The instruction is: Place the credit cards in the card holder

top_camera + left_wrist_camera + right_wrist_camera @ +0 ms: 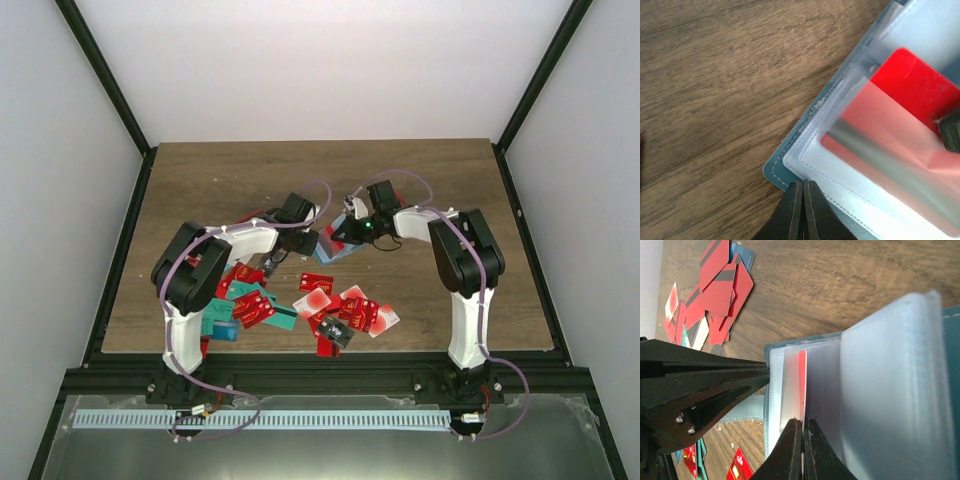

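Fingertips first: your left gripper (803,186) sits at the bottom edge of its own wrist view. Its jaws are pressed together and its tips are at the corner of the card holder (776,171). You cannot tell whether they nip a sleeve edge or only touch it.

Table (250,170): brown wood grain, walled in white.

Arms: your left arm (190,275) and right arm (465,255) both bend inward, and their grippers come close together at mid-table.

Card holder (335,250): it lies open between the two grippers, on the far side of the loose cards. The cover is teal with a stitched edge, and the clear sleeves (880,380) are fanned up like pages. From the right wrist view, your left gripper (766,374) comes in from the left and touches the cover's edge.

Loose cards (300,305): they are scattered and overlapping near the front edge, closer to your left arm's base. They are mostly red, with some teal and a few white or dark.

Red card (910,85): part of it sits under a clear sleeve and shows pink through the plastic, while the upper end is still bare. Seen edge-on from the right wrist (802,385), it stands between two sleeves.

Right gripper (802,424): its jaws are closed thin on that red card's edge.
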`<state>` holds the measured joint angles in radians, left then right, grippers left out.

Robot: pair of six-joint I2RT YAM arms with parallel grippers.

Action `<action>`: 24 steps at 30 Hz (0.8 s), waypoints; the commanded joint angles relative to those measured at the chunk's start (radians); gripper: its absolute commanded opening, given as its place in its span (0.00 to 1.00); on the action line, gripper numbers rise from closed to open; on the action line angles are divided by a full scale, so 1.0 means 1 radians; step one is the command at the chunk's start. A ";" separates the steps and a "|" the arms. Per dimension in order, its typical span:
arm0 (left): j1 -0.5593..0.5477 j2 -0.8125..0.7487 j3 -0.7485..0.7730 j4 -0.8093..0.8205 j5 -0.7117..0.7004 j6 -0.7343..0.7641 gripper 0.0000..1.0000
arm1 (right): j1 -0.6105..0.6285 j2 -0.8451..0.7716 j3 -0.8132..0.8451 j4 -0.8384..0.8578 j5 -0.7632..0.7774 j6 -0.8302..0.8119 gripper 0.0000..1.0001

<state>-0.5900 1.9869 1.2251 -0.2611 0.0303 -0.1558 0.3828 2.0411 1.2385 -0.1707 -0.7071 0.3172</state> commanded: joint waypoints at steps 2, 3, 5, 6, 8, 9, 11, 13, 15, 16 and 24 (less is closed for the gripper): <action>-0.008 0.067 0.002 -0.021 0.014 0.004 0.04 | 0.008 0.017 -0.061 -0.017 -0.041 0.024 0.01; -0.008 0.067 0.001 -0.020 0.014 0.004 0.04 | 0.007 0.015 -0.069 -0.006 -0.046 0.027 0.01; -0.008 0.069 0.002 -0.020 0.016 0.004 0.04 | 0.007 0.024 -0.076 0.002 -0.051 0.031 0.01; -0.008 0.071 0.003 -0.019 0.016 0.004 0.04 | 0.007 0.029 -0.078 0.008 -0.053 0.032 0.01; -0.008 0.073 0.005 -0.020 0.019 0.005 0.04 | 0.007 0.043 -0.075 0.012 -0.056 0.035 0.01; -0.008 0.076 0.006 -0.019 0.022 0.005 0.04 | 0.007 0.050 -0.074 0.017 -0.058 0.042 0.01; -0.008 0.075 0.006 -0.020 0.024 0.004 0.04 | 0.007 0.058 -0.080 0.034 -0.050 0.062 0.01; -0.008 0.074 0.004 -0.024 0.022 0.003 0.04 | 0.005 0.052 -0.099 0.073 -0.030 0.104 0.01; -0.008 0.073 0.001 -0.027 0.016 0.000 0.04 | 0.006 0.045 -0.124 0.117 -0.027 0.151 0.01; -0.008 0.072 -0.001 -0.028 0.016 -0.004 0.04 | 0.007 0.041 -0.136 0.139 -0.031 0.170 0.01; -0.008 0.059 -0.014 -0.032 0.043 -0.076 0.04 | 0.014 0.001 -0.254 0.283 -0.009 0.309 0.01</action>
<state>-0.5900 1.9968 1.2362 -0.2558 0.0330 -0.1833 0.3752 2.0380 1.0664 0.1093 -0.7750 0.5453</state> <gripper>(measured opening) 0.040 0.020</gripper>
